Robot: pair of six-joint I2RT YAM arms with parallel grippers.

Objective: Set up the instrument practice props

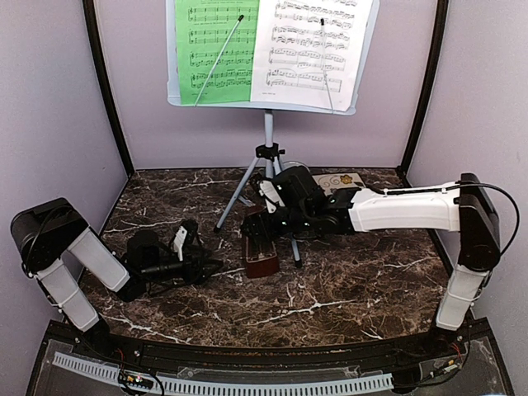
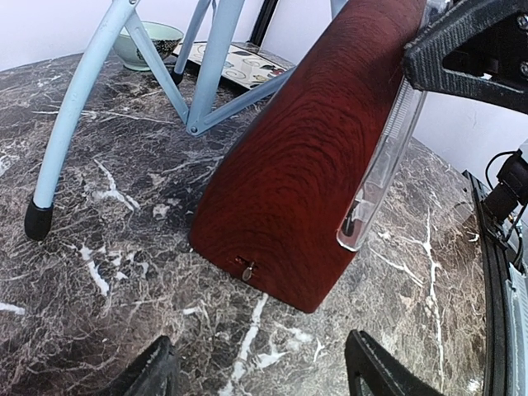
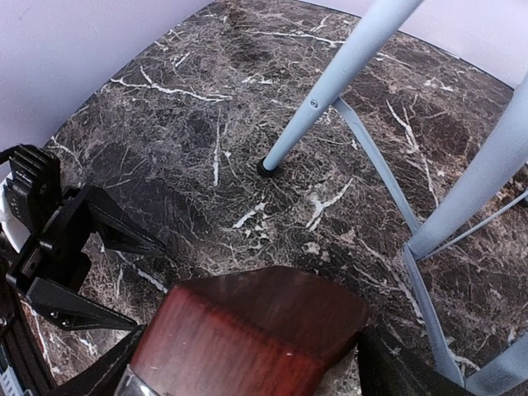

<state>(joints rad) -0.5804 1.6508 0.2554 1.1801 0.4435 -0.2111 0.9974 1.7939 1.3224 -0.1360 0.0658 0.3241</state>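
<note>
The metronome [image 1: 260, 252] stands on the desk [image 1: 346, 289] by the stand's legs [image 1: 239, 194]. My right pincer [image 3: 247, 363] straddles it; whether it pinches, I cannot tell. My left pincer [image 2: 260, 375] is spread, empty. The tapered polished wood looks slippery, so I'd grip low, off the clear cover [image 2: 384, 157].

Red-brown metronome [image 1: 261, 257] beside pale tripod legs [image 1: 238, 191]; green sheet [image 1: 216, 41] and white sheet [image 1: 309, 45] on desk [image 1: 264, 105] above.

Red-brown metronome [image 2: 305, 165] with clear cover [image 2: 388, 157], seemingly tilted, on marble table [image 2: 107, 272], pale tripod legs [image 2: 82, 107] behind, green bowl [image 2: 148, 41] beyond.
</note>
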